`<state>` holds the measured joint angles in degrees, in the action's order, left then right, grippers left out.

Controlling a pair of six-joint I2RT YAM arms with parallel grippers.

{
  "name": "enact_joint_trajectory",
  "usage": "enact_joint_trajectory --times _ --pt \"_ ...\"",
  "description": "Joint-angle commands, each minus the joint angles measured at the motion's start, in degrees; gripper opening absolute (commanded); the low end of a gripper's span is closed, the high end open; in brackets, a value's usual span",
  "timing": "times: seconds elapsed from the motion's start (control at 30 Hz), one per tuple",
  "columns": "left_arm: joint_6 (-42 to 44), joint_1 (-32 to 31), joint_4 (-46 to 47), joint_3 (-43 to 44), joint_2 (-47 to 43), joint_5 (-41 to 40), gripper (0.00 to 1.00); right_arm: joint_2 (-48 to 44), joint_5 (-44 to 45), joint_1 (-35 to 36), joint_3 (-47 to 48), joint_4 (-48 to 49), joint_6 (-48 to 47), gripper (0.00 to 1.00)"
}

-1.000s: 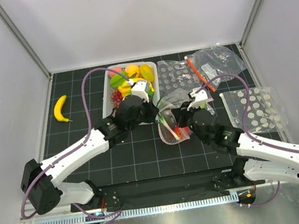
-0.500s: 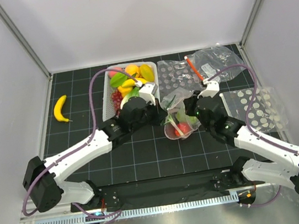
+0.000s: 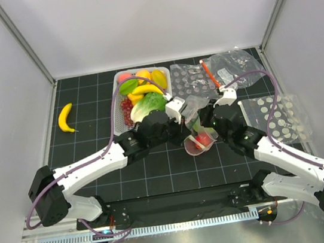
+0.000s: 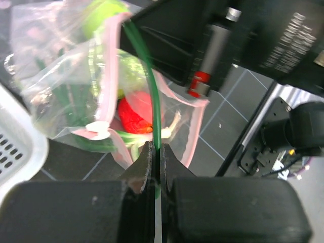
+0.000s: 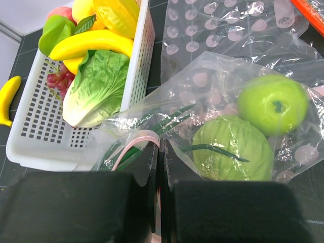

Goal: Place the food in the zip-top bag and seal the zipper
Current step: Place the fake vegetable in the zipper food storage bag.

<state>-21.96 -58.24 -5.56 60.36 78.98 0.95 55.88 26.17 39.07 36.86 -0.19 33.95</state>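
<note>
Both arms had shifted right since a second earlier, keeping the zip-top bag [image 3: 200, 142] at table centre, with the basket [image 3: 120, 112] at its eleven o'clock. Left gripper [image 4: 155, 150] held a green stalk and right gripper [image 5: 157, 148] clamped its mouth at the pink zipper [image 5: 132, 142]. Food [image 5: 273, 104] lay inside; tucking the green stalks in seemed in hand, next needing the held stalk put inside the bag.

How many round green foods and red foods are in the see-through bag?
Round green foods: 2, an apple and a cabbage-like ball
Red foods: 1
Total in the zip-top bag: 3, plus thin green stalks too tangled to count
</note>
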Motion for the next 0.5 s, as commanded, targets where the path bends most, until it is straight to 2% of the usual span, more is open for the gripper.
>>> enact_joint_trajectory --times 0.0,0.33,0.4,0.47 --pt "4.1 -1.9 2.0 2.2 -1.2 2.7 0.00 -1.9 1.2 -0.5 1.6 1.3 0.8 0.01" --pt "5.3 -2.8 -0.9 5.2 1.8 1.5 0.00 -2.7 3.7 -0.7 1.7 0.5 0.7 0.01" --pt "4.9 -2.8 -6.4 8.1 5.0 0.5 0.00 -4.1 3.4 -0.7 1.8 -1.0 0.3 0.01" --pt "4.9 -2.8 -7.9 9.2 6.4 -0.4 0.00 -5.1 4.4 -0.7 1.7 -1.0 0.0 0.01"
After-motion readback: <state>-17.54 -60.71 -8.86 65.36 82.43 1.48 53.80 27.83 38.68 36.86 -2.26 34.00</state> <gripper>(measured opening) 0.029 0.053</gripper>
